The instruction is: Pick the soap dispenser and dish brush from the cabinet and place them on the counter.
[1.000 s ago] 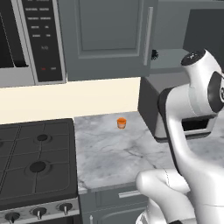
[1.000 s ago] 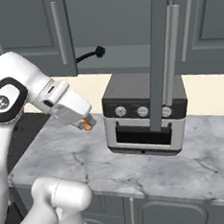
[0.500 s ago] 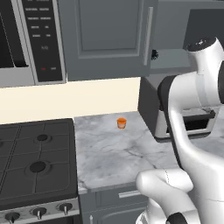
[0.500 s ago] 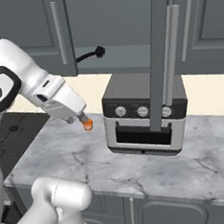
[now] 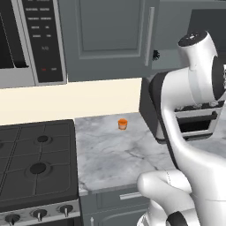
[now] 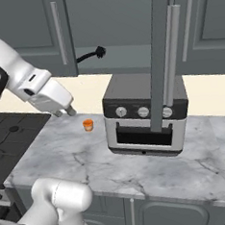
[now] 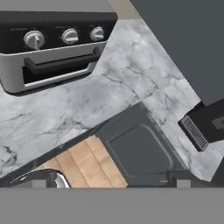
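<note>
Gripper [image 6: 70, 111] sits over the left part of the counter [image 6: 139, 170] in the right base view, pointing down and to the right, nothing between the fingers. Jaws are spread wide and empty.

Dish brush [image 6: 91, 55]: lying on the cabinet [image 6: 107, 33] shelf, bristled head poking past the left door's edge, to the right of the closed left door's handle. In the left base view its head [image 5: 156, 55] shows as a small dark tuft just right of the vertical handle, at the lower edge of the cabinet opening. Not touched by the gripper, well above it.

Soap dispenser: can't pick it out in any view.

One cabinet door [image 6: 165, 56] is swung open toward the camera, edge-on, its long metal handle in front of the toaster oven [image 6: 144, 115]. The oven stands on the counter under the cabinet, three knobs along its front; the hand view sees it at upper left [image 7: 52, 43] with bare marble [image 7: 109, 96] below it.

Small orange cup [image 6: 88, 125] stands on the counter just left of the oven, near the gripper but apart from it; also visible by the backsplash [image 5: 122, 124].

Stove [image 5: 35, 163] sits left of the counter, microwave [image 5: 26, 39] above it.
</note>
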